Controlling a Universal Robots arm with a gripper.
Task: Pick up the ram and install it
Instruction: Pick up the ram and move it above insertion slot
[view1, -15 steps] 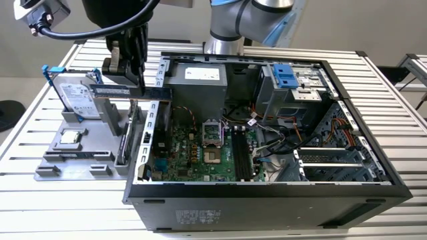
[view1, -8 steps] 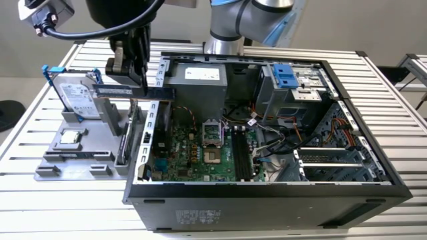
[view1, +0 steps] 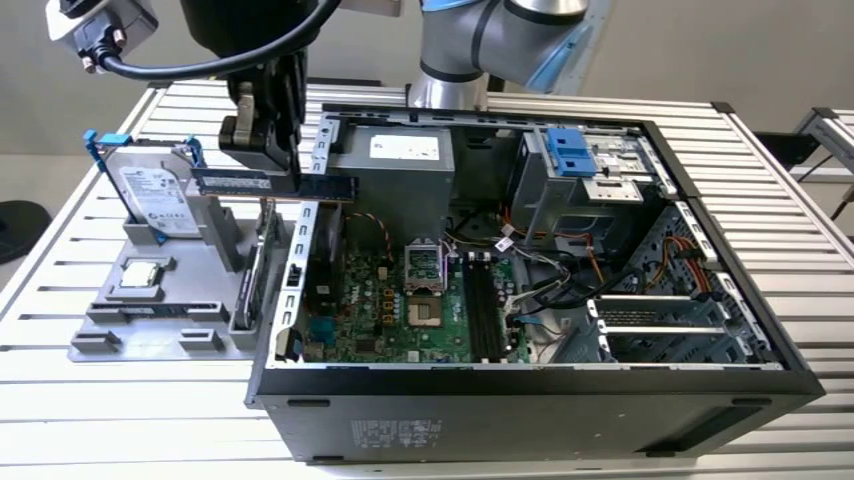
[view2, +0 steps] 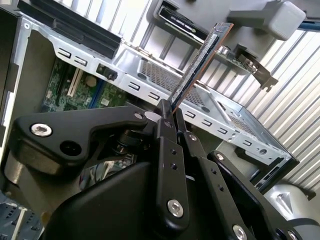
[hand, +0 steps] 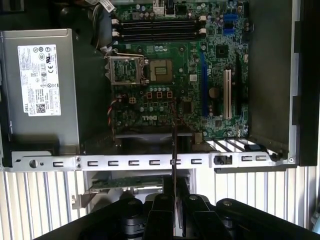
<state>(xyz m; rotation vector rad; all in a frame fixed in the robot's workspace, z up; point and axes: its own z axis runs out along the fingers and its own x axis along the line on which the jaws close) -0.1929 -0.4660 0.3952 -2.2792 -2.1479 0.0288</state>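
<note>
Slatted metal counter (view1: 120, 440) holding an open computer case (view1: 534, 410); I carry the ram (view1: 320, 186) in the air over the case wall on the exterior view's left.

Pickup looks done: my fingers (view1: 276, 140) are clamped on the ram's middle, and it touches nothing else. Installing is left, since the dark memory slots (view1: 481, 305) on the green motherboard (view1: 360, 290) look empty, well apart from it. The ram is a long, thin, dark stick with black chips, held level on edge.

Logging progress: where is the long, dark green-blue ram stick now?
The ram, clamped in the black gripper, hangs above the open computer case's wall on the exterior view's left.
</note>
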